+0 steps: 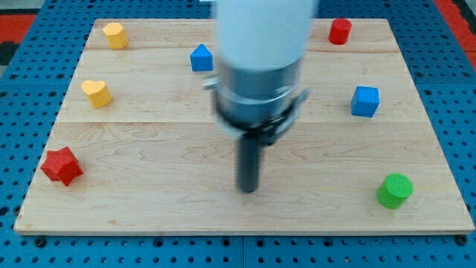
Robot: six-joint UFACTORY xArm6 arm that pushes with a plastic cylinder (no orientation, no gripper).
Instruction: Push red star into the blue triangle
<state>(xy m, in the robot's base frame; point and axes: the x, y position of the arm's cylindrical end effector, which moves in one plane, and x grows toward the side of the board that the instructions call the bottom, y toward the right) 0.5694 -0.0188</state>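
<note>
A wooden worktop (149,156) carries seven blocks: two yellow (114,34) (96,92), two blue, two red, one green (394,190). The red star (61,166) sits at the view's left edge, well apart from the blue triangle (201,57). My tip (248,189) moves low over the front part of the board; it has no jaws.

Your arm comes down from the view's top, near the middle. It looks big and a bit blurry. The upper part is a fat white tube. Under it sits a grey metal ring with a dark band around it. From there a short, straight dark rod points down. The rod stands upright. My tip (248,190) moves low over the wooden board (149,216), midway between left and right but well toward its bottom edge.
</note>
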